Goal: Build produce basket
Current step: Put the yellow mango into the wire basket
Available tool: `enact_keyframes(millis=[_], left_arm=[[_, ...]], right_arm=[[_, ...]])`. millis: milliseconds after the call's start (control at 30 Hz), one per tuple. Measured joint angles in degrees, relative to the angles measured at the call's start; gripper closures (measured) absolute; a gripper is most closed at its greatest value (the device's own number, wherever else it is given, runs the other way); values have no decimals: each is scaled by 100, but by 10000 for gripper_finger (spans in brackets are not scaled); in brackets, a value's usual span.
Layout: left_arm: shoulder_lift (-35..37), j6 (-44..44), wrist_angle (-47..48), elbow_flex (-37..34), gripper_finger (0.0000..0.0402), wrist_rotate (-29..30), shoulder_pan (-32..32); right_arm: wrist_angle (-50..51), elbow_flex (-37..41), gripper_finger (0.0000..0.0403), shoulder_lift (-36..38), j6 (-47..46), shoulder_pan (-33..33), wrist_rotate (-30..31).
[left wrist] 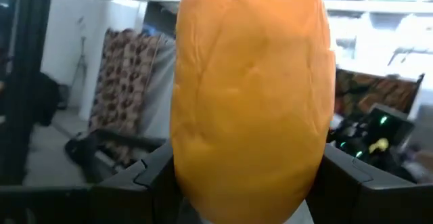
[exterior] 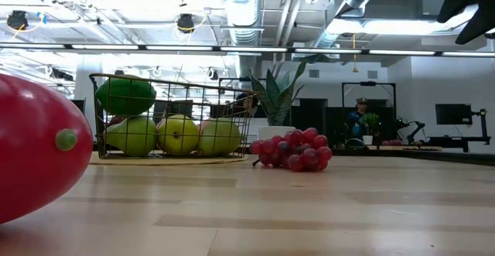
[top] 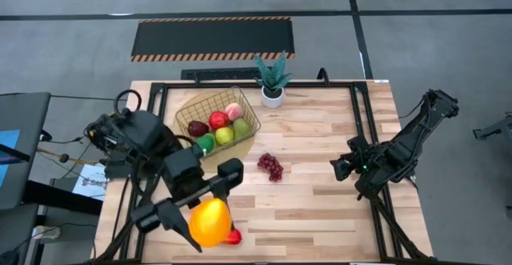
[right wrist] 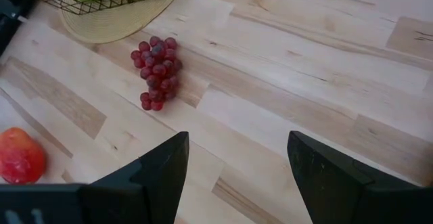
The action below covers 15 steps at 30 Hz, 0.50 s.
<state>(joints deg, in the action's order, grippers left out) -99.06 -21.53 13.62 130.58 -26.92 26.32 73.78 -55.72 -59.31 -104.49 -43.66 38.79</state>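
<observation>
grapes (top: 270, 166) right of basket (top: 210, 102) | plant pot (top: 273, 97) behind grapes

Left end effector (top: 210, 217) hangs raised and clamped around a mango; right end effector (top: 340, 167) waits spread.

Overhead and table-level views share grapes (top: 270, 166); left wrist view seemingly blocked.

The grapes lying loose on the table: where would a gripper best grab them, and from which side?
Probably from straight above, across the middle of the grapes. The bunch lies flat on the table, longer than wide, so fingers closing over its narrow width at the thickest part should hold best. Nothing crowds it; the basket sits apart. The open right gripper is nearer; the left gripper holds a mango.
</observation>
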Motion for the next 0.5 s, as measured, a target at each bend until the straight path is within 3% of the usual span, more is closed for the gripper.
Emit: enact_keyframes(millis=[100, 267, 500], left_arm=[[4, 274, 407, 0, 181, 190, 9], [43, 504, 2294, -2, 181, 1780, 7], [54, 169, 5245, -2, 181, 5123, -13]], right_arm=[[0, 0, 129, 0, 0, 0, 0], [0, 0, 129, 0, 0, 0, -2], [0, 0, 129, 0, 0, 0, -24]])
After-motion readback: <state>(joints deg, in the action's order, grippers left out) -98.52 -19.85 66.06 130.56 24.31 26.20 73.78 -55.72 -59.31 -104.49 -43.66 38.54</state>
